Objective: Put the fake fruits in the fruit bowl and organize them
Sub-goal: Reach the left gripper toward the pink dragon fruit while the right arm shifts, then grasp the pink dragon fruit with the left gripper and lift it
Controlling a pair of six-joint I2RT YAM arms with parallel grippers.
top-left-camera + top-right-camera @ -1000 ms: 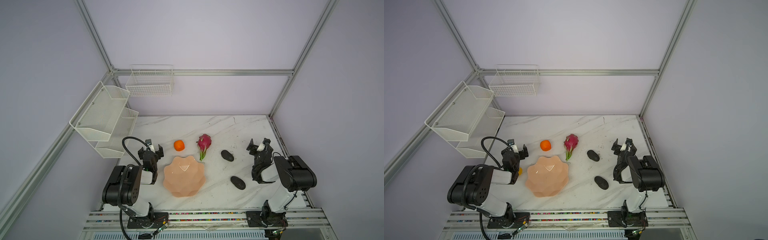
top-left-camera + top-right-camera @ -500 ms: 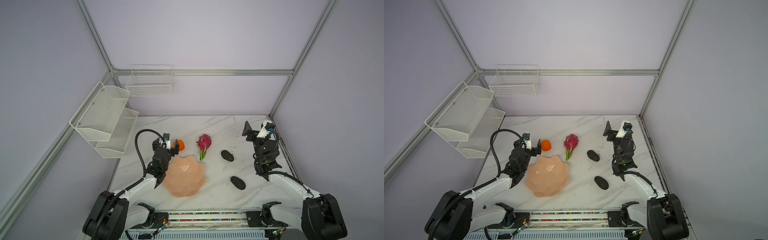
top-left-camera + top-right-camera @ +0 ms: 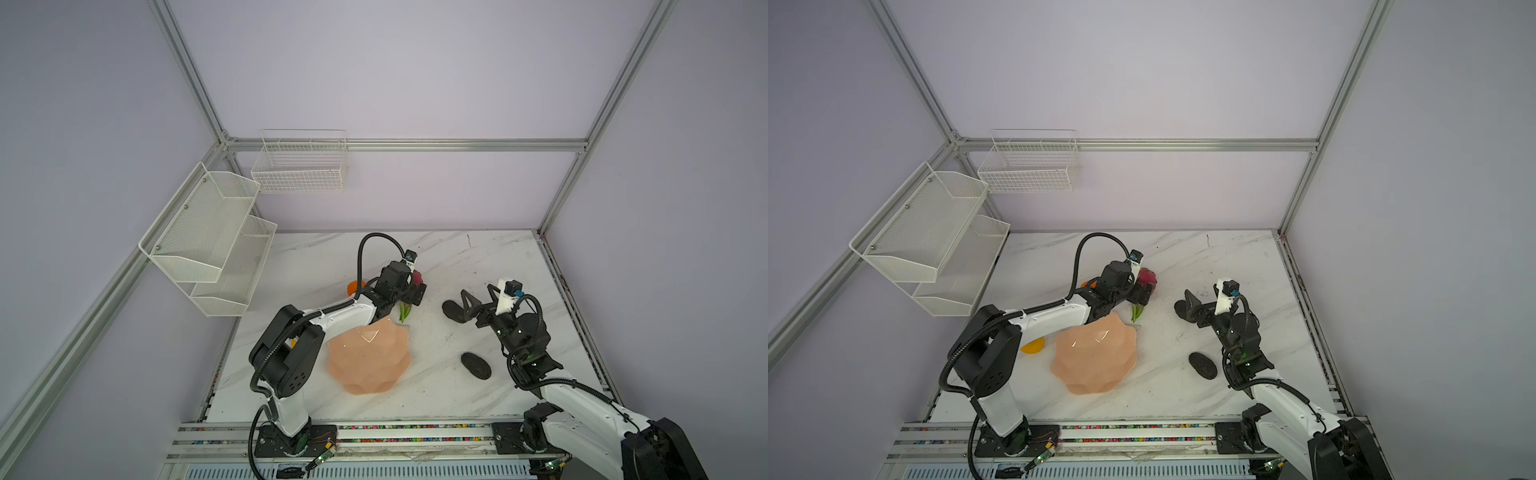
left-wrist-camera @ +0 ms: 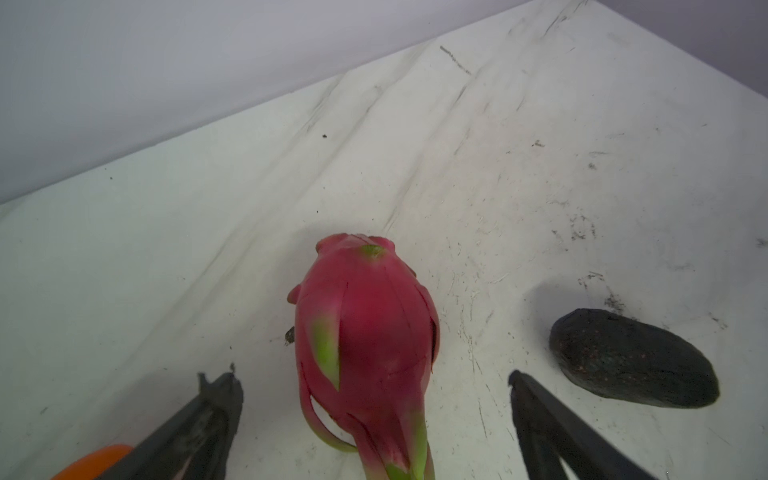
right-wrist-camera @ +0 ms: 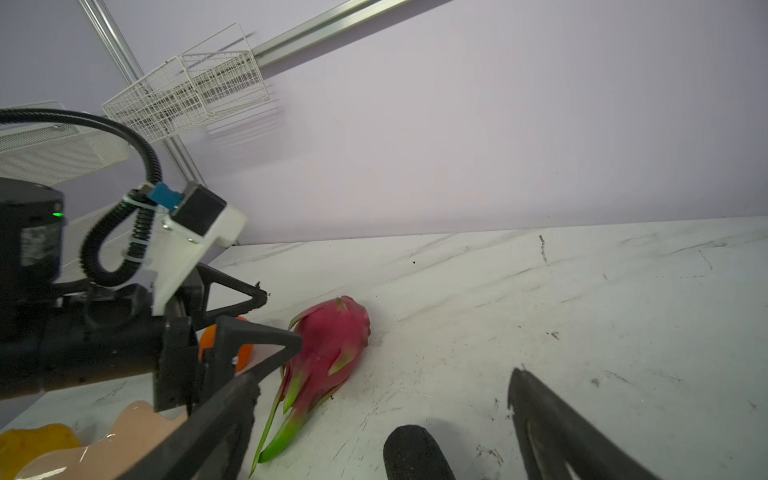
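A glossy peach bowl (image 3: pixel 368 365) with a scalloped rim is shown nearest the arm bases, on a white marble-patterned table (image 3: pixel 457 257). A smooth yellow pear (image 3: pixel 1032 345) lies just beside it on the left, and a rough black oval (image 3: pixel 476 365) lies apart on the right. Farther back, the right gripper (image 5: pixel 384 380) is spread wide and empty, well above a second oval (image 5: pixel 415 453) and not touching it. The left gripper (image 4: pixel 370 376) is spread either side of a waxy magenta dragon fruit (image 4: pixel 365 324), with gaps on both sides. A round orange (image 3: pixel 355 286) sits nearby. Wire baskets (image 3: pixel 299 166) are mounted on the wall.
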